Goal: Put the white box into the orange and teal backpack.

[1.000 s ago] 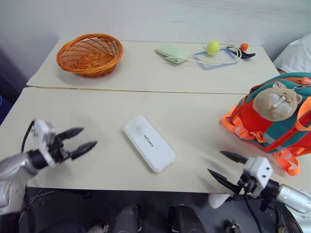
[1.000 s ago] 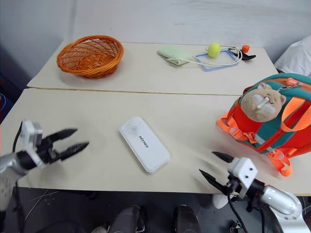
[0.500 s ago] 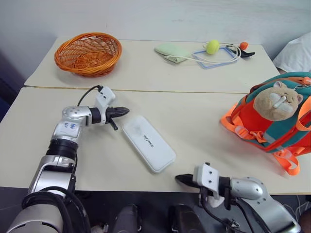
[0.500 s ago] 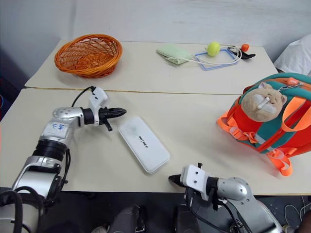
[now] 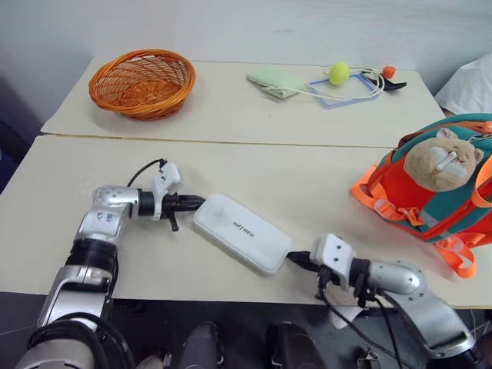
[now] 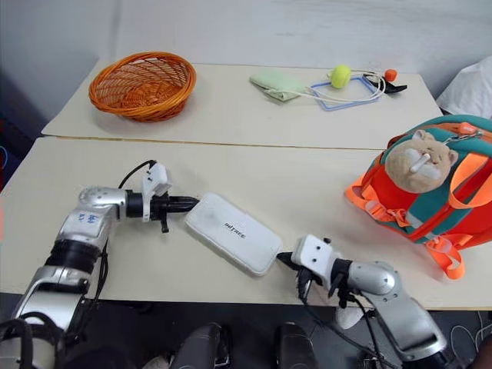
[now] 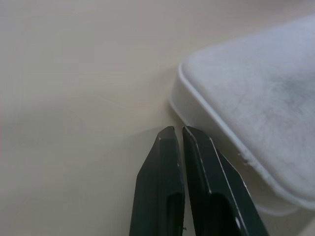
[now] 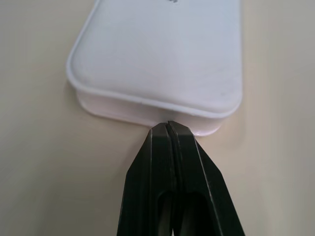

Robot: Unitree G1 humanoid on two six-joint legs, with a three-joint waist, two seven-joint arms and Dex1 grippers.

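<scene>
Left eye view gives us the white box lying flat on the near table, its long axis running from 10 o'clock to 4 o'clock. Our left gripper has its fingers pressed together, tips touching the box's 10 o'clock end. Our right gripper is likewise pinched closed, tips against the 4 o'clock end, so the box sits between the two. Neither gripper holds anything. From the box, the orange and teal backpack stands well apart at 3 o'clock, with a beige plush hamster on its front. On the far table, an orange wicker basket sits at 11 o'clock.
</scene>
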